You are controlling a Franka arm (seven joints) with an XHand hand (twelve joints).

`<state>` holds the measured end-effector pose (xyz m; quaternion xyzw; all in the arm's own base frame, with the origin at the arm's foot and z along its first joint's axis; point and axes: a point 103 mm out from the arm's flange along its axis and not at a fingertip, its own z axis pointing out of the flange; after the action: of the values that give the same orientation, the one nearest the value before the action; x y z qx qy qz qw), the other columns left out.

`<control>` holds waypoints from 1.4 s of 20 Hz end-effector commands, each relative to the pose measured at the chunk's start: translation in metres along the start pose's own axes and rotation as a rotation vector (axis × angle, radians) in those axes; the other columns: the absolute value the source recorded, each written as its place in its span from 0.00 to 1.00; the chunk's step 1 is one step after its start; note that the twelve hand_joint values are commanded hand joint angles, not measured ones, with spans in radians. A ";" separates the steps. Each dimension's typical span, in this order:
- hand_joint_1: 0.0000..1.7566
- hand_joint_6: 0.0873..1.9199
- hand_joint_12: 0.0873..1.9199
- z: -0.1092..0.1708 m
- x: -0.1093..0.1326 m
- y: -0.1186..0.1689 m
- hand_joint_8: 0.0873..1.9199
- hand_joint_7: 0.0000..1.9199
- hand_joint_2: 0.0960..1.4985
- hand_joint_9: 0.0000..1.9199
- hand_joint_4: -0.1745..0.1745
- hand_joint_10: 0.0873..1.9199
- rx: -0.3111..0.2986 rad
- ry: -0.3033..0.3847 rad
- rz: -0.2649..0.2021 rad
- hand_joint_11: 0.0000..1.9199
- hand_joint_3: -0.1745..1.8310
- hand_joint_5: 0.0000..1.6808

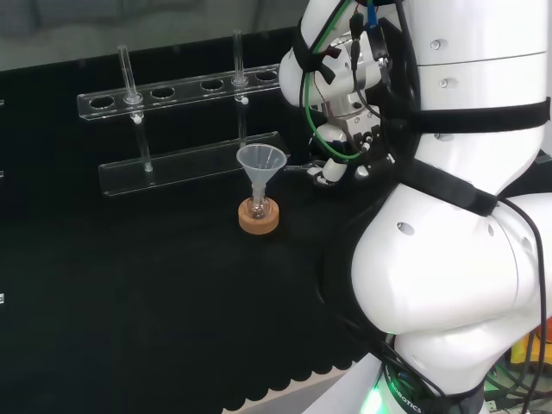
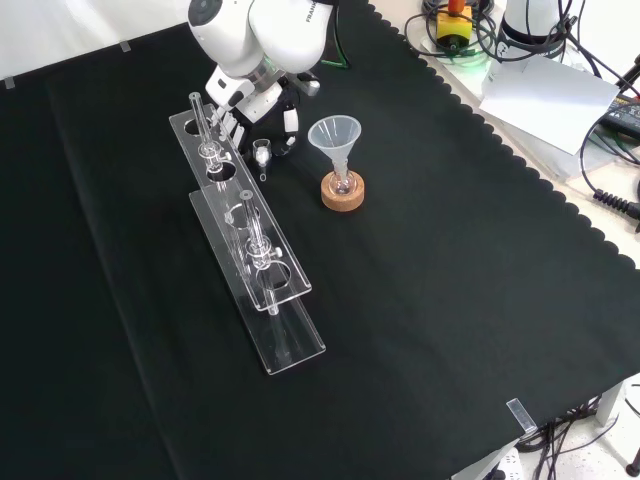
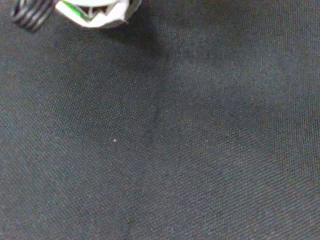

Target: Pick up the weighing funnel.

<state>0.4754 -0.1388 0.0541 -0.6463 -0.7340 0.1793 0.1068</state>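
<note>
1. At 11 o'clock in the front view: hand (image 2: 262,102), fingers (image 2: 290,120) curled downward and pinched on the weighing funnel (image 2: 262,151), a small clear piece with its stem toward 6 o'clock.
2. Lifted or touching the black cloth (image 2: 450,300) of the tabletop: cannot tell.
3. Placed at 9 o'clock from the funnel (image 2: 335,135), just beside the test tube rack (image 2: 250,250).
4. Standing upright in a small flask on a cork ring (image 2: 342,196), apart from the hand: the funnel.

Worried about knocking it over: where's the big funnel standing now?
Front view: the funnel stands in its flask on a cork ring, right of the clear rack, near the hand.
</note>
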 end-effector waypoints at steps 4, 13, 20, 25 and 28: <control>0.61 0.49 0.68 -0.012 -0.005 -0.005 0.32 0.21 0.45 0.35 1.00 0.26 -0.053 -0.007 0.032 0.16 0.42 0.65; 0.61 0.50 0.68 -0.047 -0.032 -0.023 0.31 0.21 0.45 0.35 1.00 0.26 -0.056 0.033 0.068 0.17 0.43 0.65; 0.61 0.49 0.68 -0.071 -0.040 -0.045 0.31 0.21 0.45 0.35 1.00 0.25 -0.071 0.039 0.098 0.17 0.42 0.65; 0.61 0.48 0.68 -0.089 -0.036 -0.066 0.31 0.21 0.45 0.35 1.00 0.25 -0.070 0.005 0.124 0.17 0.42 0.65; 0.61 0.48 0.68 -0.095 -0.031 -0.081 0.31 0.21 0.45 0.35 1.00 0.25 -0.064 -0.013 0.135 0.17 0.42 0.65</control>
<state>0.4652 -0.1703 0.1572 -0.6910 -0.7037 0.1473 0.0753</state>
